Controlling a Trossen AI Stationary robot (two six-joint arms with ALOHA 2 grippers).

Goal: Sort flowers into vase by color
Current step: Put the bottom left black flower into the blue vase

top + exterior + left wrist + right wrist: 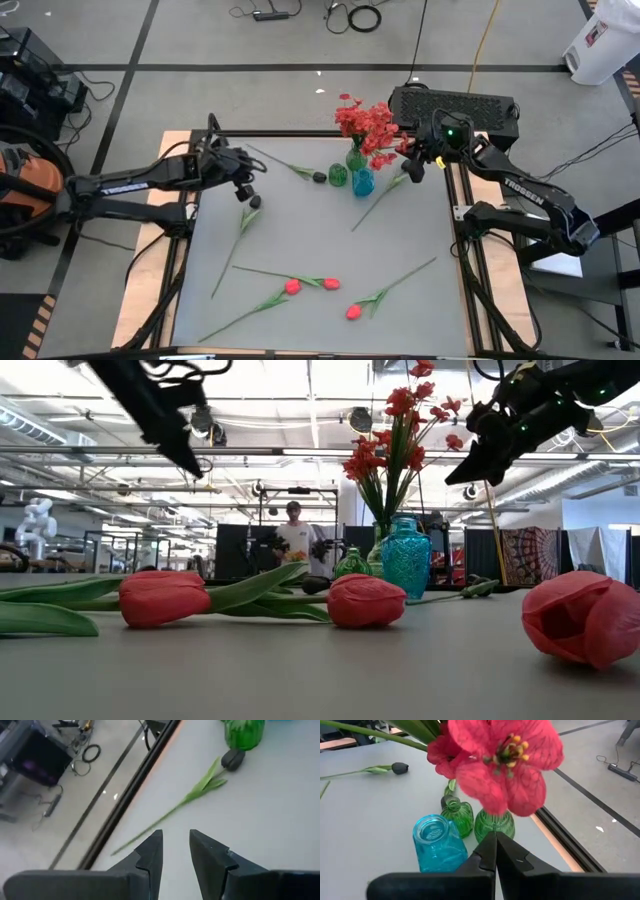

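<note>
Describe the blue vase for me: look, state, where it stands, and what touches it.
The blue vase is a small teal bottle that looks like translucent ribbed glass, with a round body, short neck and open mouth. It stands upright at the far middle of the table, and no stem shows in its mouth in the right wrist view. Two green vases stand close beside it; whether they touch it I cannot tell. The right gripper hovers above, fingers shut and empty.

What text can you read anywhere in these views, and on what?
"TROSSEN" on the left arm's link.
"TROSSEN" on the right arm's link.
The label on the white container at the floor's corner is too small to read.
Nothing else is legible.
</note>
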